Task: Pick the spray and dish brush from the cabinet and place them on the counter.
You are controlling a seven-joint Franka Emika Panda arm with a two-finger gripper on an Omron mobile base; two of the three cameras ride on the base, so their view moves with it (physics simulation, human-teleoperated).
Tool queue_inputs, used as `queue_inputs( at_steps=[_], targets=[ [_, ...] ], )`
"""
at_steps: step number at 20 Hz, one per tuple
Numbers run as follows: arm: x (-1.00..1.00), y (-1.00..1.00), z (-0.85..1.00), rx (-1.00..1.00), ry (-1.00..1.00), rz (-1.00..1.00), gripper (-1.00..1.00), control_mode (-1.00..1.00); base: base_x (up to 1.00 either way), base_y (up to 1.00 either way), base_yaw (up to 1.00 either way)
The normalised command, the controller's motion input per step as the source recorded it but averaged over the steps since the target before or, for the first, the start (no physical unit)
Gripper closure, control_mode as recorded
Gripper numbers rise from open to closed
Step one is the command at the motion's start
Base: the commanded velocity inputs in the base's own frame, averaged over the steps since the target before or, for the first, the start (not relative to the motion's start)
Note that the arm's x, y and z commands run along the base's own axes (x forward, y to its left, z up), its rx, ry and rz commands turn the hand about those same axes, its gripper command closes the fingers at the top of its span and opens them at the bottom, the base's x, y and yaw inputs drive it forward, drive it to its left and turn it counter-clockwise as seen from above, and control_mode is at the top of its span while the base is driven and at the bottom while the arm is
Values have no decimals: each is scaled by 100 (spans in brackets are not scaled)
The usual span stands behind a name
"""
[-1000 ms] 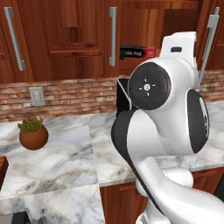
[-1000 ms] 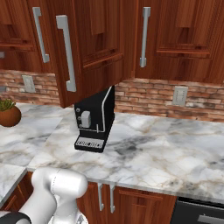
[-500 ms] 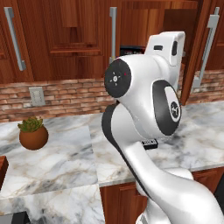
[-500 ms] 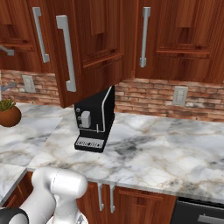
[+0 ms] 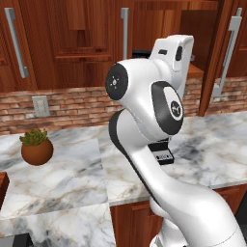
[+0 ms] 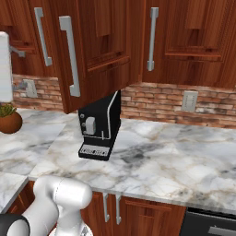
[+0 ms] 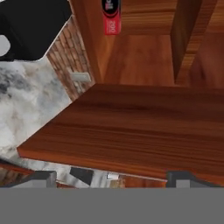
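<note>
My gripper is open, and its two dark fingertips hover by the edge of the cabinet's swung-out wooden door with nothing between them. In the left base view my white hand is raised at the mouth of the open cabinet. The same hand enters the right base view at its left edge. The spray and the dish brush are hidden or out of view. The marble counter lies below.
A long black-and-red box lies deep on the shelf. A black coffee machine stands on the counter under the cabinet, beside the swung-out door. A potted plant sits at the left.
The arm has swung left in the left base view, carrying the hand a little left toward the cabinet opening. The hand has come into the right base view. The jaws stay open.
</note>
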Motion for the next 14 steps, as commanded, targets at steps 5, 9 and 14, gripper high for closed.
queue_inputs(
  at_steps=[5, 9, 14],
  targets=[
    [24, -3, -9, 4, -8, 0, -100, -100, 0, 0, 0],
    [8, -12, -3, 0, -8, -2, -100, -100, 0, 0, 0],
    [7, -16, -3, 0, -5, -8, -100, -100, 0, 0, 0]
  ],
)
